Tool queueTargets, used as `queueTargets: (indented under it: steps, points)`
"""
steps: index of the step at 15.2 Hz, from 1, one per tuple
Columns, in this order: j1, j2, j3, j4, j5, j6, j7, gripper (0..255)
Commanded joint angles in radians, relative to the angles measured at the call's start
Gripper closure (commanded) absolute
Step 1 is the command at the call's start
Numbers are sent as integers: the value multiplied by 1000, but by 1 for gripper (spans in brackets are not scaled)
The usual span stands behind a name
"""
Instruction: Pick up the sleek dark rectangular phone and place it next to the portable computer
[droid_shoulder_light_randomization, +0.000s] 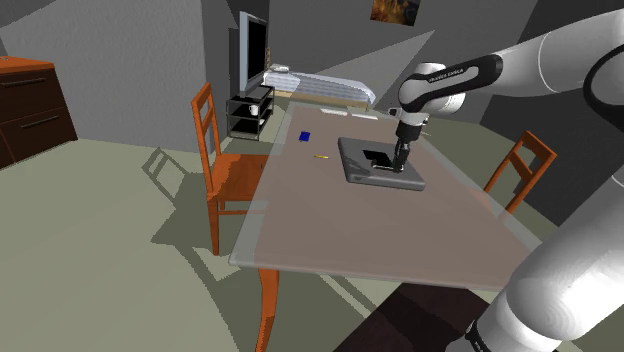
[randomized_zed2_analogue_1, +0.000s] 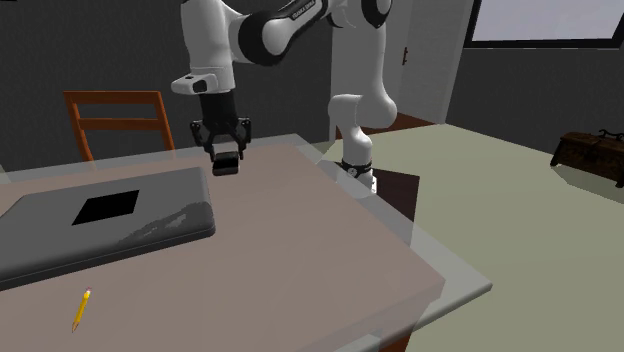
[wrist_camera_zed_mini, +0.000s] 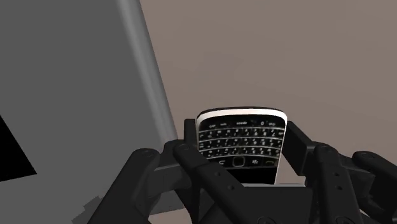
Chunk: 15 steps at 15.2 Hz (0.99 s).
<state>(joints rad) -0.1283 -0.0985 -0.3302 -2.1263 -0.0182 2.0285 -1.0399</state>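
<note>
A black rectangular phone with a small keyboard and a pale rim (wrist_camera_zed_mini: 242, 141) is clasped between the two black fingers (wrist_camera_zed_mini: 298, 147). One finger is pressed to each long side, and the phone's keyboard end is left sticking out past the fingertips. The phone is held off the pale brown counter (wrist_camera_zed_mini: 292, 51), over bare surface just beside the long edge of a flat grey closed laptop (wrist_camera_zed_mini: 70, 83), which it is not touching. That edge is the nearest thing to the phone.

A black rectangle (randomized_zed2_analogue_1: 105, 207) is seen on the laptop's lid. A yellow pencil (randomized_zed2_analogue_1: 82, 308) is laid on the counter beyond the laptop's other side, well apart from the fingers. A small blue block (droid_shoulder_light_randomization: 304, 136) is set near the counter's far edge in the shoulder view.

An orange wooden chair (droid_shoulder_light_randomization: 225, 165) is drawn up at the shoulder view's left of the counter, and a second orange chair (droid_shoulder_light_randomization: 520, 160) at its right. Farther back a bed (droid_shoulder_light_randomization: 325, 88), a dark flat screen (droid_shoulder_light_randomization: 256, 48), a black shelf unit (droid_shoulder_light_randomization: 250, 112) and a brown dresser (droid_shoulder_light_randomization: 30, 100) are seen.

The white arm (droid_shoulder_light_randomization: 560, 70) is raised from the dark stand (randomized_zed2_analogue_1: 395, 190) and bent over the counter. Its forearm is stretched toward the laptop and its wrist is turned down, so that the fingers are pointed almost straight down.
</note>
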Motion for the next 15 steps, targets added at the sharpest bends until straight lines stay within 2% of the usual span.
queueTargets:
  steps: [1, 15]
  points:
    - [-12, 7, -16, 3, 0, 4, -30, 255]
    - [-14, 91, -22, -106, 34, 190, -57, 255]
